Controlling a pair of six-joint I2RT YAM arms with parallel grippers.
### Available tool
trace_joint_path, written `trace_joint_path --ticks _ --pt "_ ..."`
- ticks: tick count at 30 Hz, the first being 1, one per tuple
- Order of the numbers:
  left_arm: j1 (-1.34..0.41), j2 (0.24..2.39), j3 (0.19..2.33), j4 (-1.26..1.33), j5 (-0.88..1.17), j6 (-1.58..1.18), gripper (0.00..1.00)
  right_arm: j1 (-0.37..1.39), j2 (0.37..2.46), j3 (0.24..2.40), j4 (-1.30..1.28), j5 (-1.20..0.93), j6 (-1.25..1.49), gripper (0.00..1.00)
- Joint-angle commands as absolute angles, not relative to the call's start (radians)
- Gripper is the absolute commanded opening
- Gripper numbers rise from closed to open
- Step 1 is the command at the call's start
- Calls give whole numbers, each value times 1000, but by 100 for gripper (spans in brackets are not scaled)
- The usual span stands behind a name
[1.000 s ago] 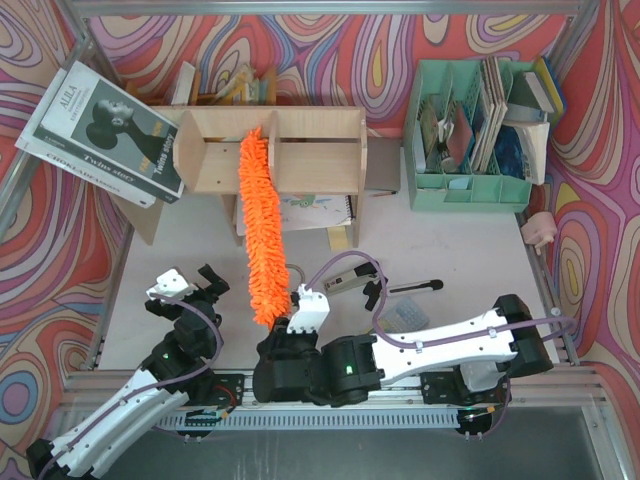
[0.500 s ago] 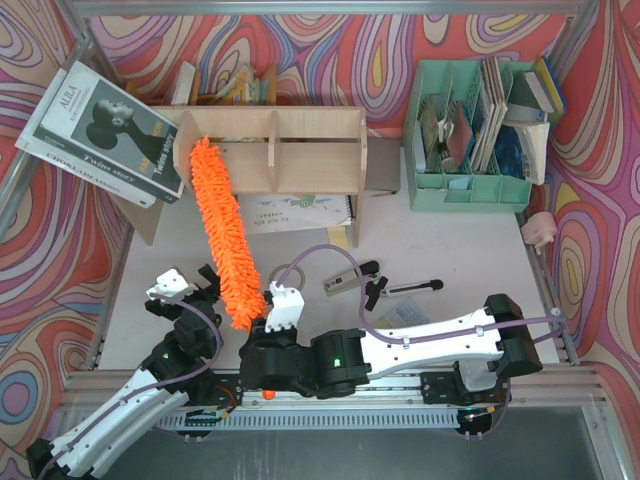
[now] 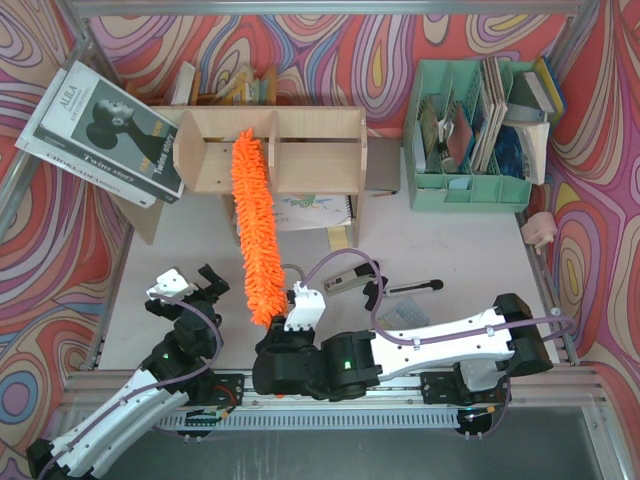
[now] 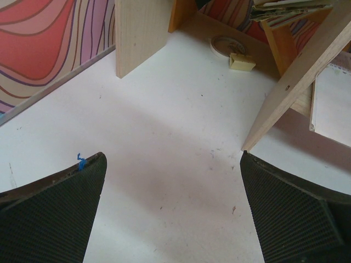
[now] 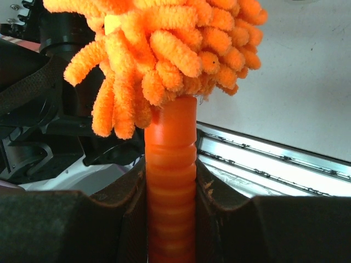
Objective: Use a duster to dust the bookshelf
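Duster swinging back right from the left end of the bookshelf toward its divider, right gripper clenching the handle by the counter's near edge, left gripper hanging released.

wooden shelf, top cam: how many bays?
2 in the bookshelf: left bay, with the duster head lying across it by the central divider; right bay, no duster. Lower levels may be hidden.

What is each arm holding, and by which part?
The right fingers grip the duster by its ribbed orange handle, just below the fluffy head. The left fingers are open, empty.
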State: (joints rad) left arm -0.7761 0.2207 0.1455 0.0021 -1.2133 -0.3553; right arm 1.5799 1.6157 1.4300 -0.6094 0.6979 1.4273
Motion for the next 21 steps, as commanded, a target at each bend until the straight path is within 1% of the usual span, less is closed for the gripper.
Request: trace_joint_path --ticks 1,5,12,15,21 --pt "-773 209 139 9 -1230 -360 98 1592 1622 1472 -586 766 1362 0" --pt "-773 204 138 5 -1231 -362 98 1646 1625 1504 -568 866 1302 0" --pt "-773 204 138 5 -1231 -362 98 1765 1579 1502 -585 1113 1310 0" --pt "-773 204 138 6 -1233 -362 98 1807 1566 1506 -710 1205 1463 0" --pt "-773 206 138 5 -1232 -362 99 1809 1604 1555 -1034 1202 1836 0"
